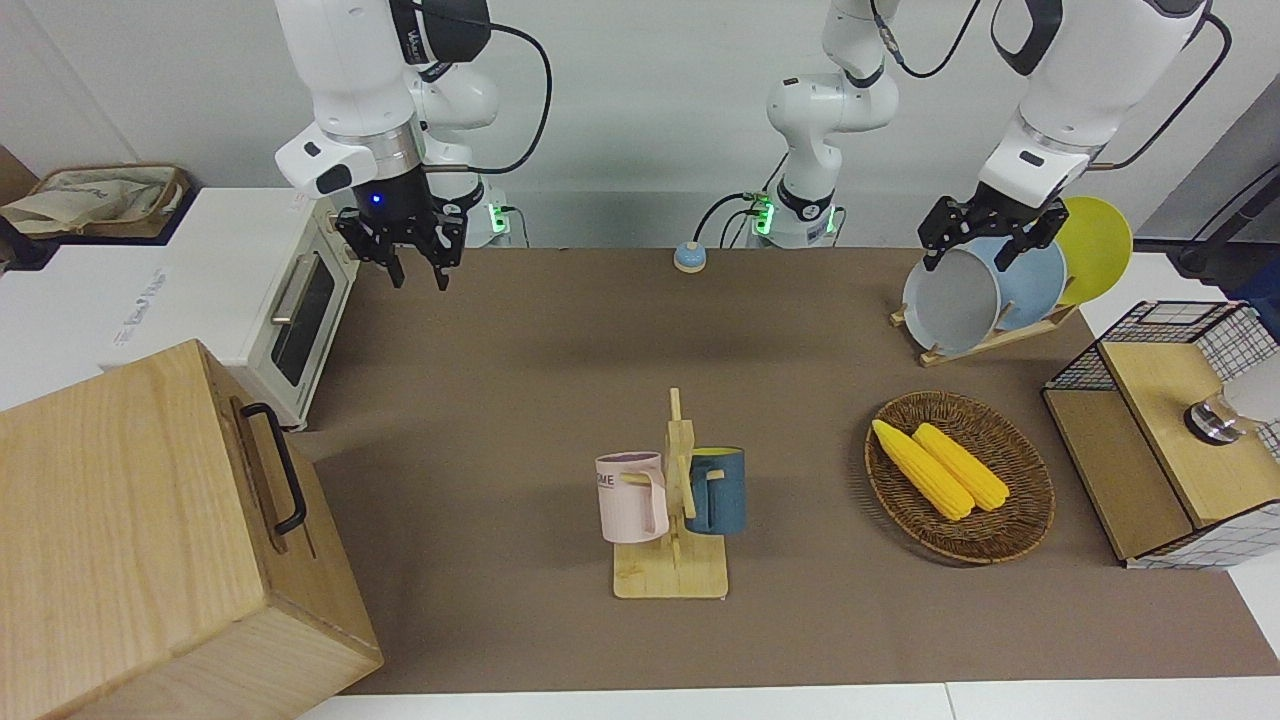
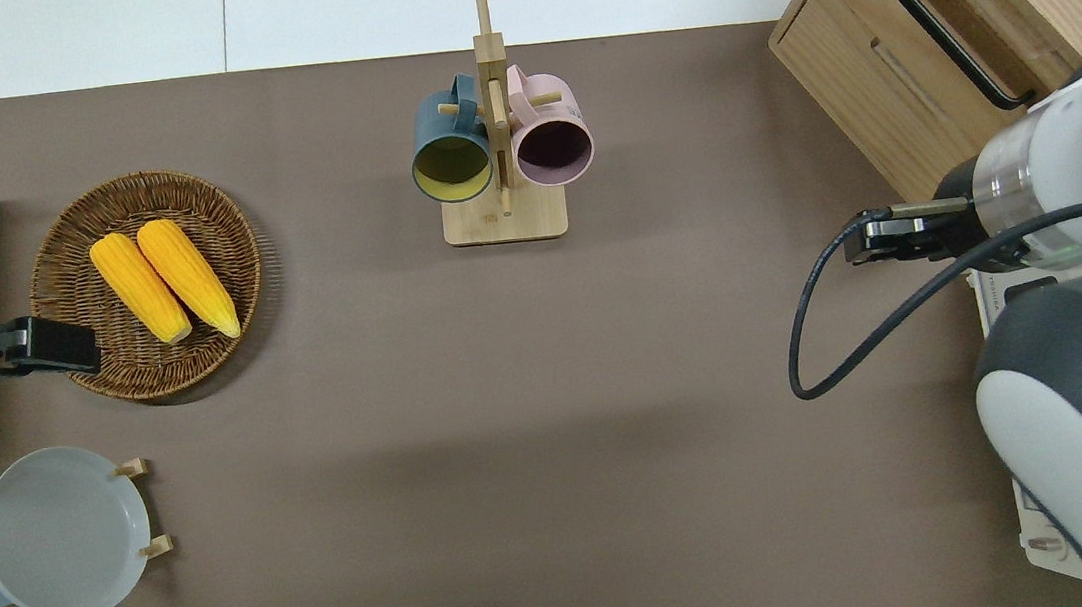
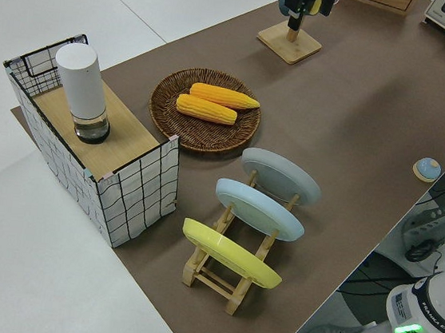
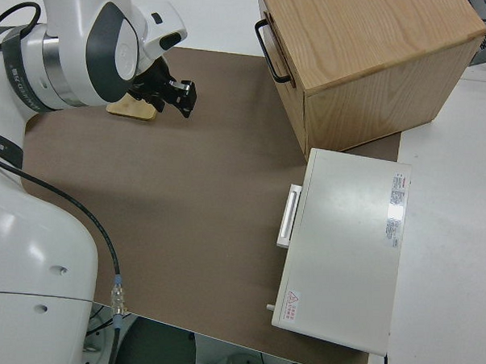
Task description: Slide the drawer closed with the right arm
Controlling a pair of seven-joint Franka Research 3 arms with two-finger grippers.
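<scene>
The drawer (image 1: 262, 470) sits in the top of a big pale wooden box (image 1: 130, 540) at the right arm's end of the table. Its front, with a black bar handle (image 1: 278, 465), looks flush with the box. It also shows in the overhead view (image 2: 923, 62) and the right side view (image 4: 275, 46). My right gripper (image 1: 419, 272) is open and empty, up over the brown mat beside the toaster oven's front, well apart from the drawer. It also shows in the overhead view (image 2: 869, 243) and the right side view (image 4: 180, 99). My left arm is parked, its gripper (image 1: 970, 250) open.
A white toaster oven (image 1: 300, 315) stands beside the box, nearer to the robots. A mug rack (image 1: 672, 540) with two mugs stands mid-table. A wicker basket (image 1: 1000, 540) with corn, a plate rack (image 1: 985, 340) and a wire crate (image 1: 1170, 440) are at the left arm's end.
</scene>
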